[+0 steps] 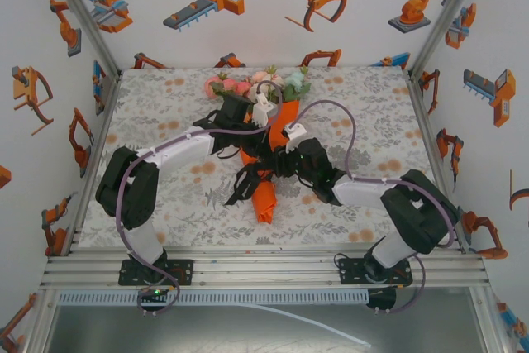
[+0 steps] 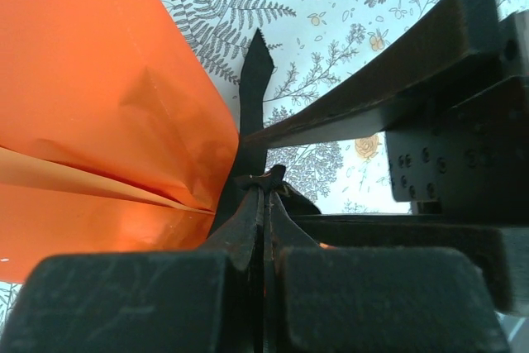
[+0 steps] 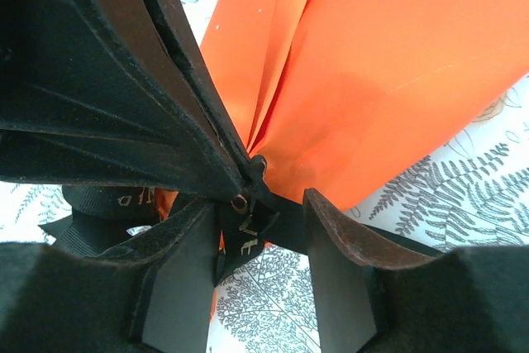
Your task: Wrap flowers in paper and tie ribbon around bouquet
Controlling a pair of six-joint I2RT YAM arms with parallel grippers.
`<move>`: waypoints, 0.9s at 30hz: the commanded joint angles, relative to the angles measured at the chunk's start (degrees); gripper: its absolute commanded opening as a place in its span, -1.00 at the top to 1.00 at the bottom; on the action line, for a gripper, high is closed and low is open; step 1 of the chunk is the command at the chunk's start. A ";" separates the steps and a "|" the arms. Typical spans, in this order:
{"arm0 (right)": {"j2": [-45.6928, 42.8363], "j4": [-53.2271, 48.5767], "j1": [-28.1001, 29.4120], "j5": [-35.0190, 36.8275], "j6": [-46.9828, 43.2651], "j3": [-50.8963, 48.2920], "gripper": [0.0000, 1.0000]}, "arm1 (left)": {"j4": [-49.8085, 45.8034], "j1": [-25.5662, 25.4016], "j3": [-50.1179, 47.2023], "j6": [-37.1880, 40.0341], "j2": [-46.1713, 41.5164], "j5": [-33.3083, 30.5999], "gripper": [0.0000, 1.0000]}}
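the table (image 1: 372, 113) carries the orange paper (image 1: 264, 200), rolled into a cone and lying lengthwise, with the flowers (image 1: 248, 86) spilling from the cone's far, wide end. the paper looks thin, light and glossy, quick to crease or slide, so i judge it better steadied than squeezed. the left hand (image 2: 263, 196) sits at the cone's waist, pinched fully closed on the black ribbon (image 2: 254, 72). the right hand (image 3: 258, 204) stands partly open astride the ribbon's knot against the cone, clamping nothing i can see. the ribbon is floppy and narrow, probably best taken by a loose tail near the cone.
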 commanded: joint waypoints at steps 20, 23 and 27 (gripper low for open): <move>1.50 4.37 0.37 -2.29 -0.02 2.07 1.00 | 12.08 8.87 -7.59 -14.21 -7.56 9.74 -0.03; 1.24 4.39 0.36 -2.46 -0.09 1.96 1.00 | 6.68 9.22 -4.70 -11.78 -5.48 4.44 0.05; 1.26 4.55 0.36 -2.46 -0.10 1.96 1.00 | -0.24 8.41 -0.60 -6.78 -0.49 6.39 0.35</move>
